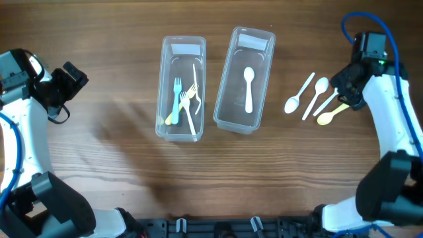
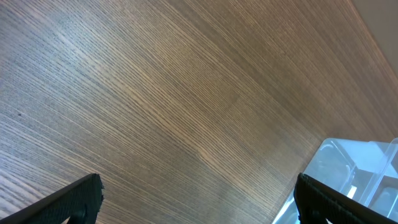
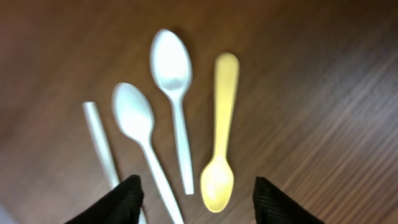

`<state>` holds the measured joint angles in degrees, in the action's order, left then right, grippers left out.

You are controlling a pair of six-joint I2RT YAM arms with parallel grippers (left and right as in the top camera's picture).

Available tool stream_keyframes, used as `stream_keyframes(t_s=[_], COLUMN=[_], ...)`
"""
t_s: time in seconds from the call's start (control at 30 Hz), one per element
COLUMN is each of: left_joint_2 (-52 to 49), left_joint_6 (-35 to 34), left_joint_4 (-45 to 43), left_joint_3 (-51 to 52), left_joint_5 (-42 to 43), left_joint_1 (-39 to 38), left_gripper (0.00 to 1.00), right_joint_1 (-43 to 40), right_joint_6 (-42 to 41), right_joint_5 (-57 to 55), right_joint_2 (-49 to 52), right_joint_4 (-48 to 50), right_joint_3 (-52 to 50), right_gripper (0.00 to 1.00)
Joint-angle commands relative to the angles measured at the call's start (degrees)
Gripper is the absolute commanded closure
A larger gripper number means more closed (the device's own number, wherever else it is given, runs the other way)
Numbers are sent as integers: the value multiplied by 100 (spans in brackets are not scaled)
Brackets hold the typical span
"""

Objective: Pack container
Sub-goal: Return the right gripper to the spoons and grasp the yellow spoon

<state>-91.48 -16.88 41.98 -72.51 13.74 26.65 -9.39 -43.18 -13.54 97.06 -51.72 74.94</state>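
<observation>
Two clear containers stand mid-table. The left container [image 1: 166,99] holds several forks. The right container [image 1: 230,66] holds one white spoon [image 1: 249,87]. Loose on the table at the right lie a white spoon [image 1: 299,94], a second white spoon [image 1: 318,92], a third white utensil beside them and a yellow spoon [image 1: 330,115]. My right gripper [image 1: 347,89] is open and empty just above them; its wrist view shows the yellow spoon [image 3: 220,158] between the fingers [image 3: 198,202] and two white spoons [image 3: 171,68] [image 3: 134,115] to its left. My left gripper [image 2: 199,199] is open and empty at the far left.
The left wrist view shows bare wooden table [image 2: 155,93] and a corner of a clear container [image 2: 354,168] at lower right. A blue cable [image 1: 390,39] loops by the right arm.
</observation>
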Motion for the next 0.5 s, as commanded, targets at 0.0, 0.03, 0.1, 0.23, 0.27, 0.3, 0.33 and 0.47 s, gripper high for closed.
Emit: stream_keyframes(t_s=[0.0,0.03,0.1,0.23,0.27,0.3,0.33,0.47], left_joint_2=[79,79,79,79,79,79,79,79], left_joint_6=[-48,-48,-48,-48,-48,-48,-48,-50], left_joint_4=[-11,-11,-11,-11,-11,-11,-11,-11], left_joint_3=[-59,-59,-59,-59,-59,-59,-59,-59], left_joint_5=[7,7,7,7,7,7,7,7], left_joint_1=[15,15,15,15,15,15,15,15], left_gripper=[0,0,0,0,0,0,0,0], right_joint_1=[-24,-50,-101,-247,-286,-326,-356,-398], right_joint_6=[-697,-741,-739,-796,-793,-791,-778,-778], right_joint_5=[-385,-496,-514,-509,-509,-503,-487,-367], right_joint_2=[356,474,623,968,1043,1093,1137,1373], right_joint_4=[-173,-203,-210,-173,-140,-114,-79,101], right_joint_3=[35,35,31,31,31,31,31,31], right_gripper=[46,45,45,45,45,45,45,44])
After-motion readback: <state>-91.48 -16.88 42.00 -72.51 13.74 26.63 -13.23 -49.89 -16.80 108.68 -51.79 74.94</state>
